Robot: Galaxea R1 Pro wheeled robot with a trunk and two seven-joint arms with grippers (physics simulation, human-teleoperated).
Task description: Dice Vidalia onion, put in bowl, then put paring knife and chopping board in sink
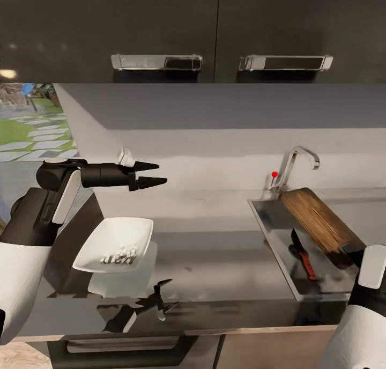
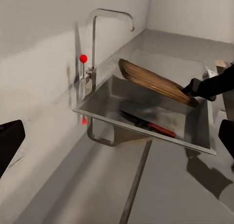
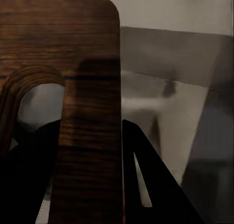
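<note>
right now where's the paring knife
In the head view the paring knife lies on the floor of the sink at the right, below the tilted chopping board held by the right gripper.

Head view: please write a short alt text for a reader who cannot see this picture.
The right claw holds a wooden chopping board tilted over the steel sink, where a red-handled paring knife lies. On the grey countertop, a white bowl holds diced onion; the open left claw hovers above.
</note>
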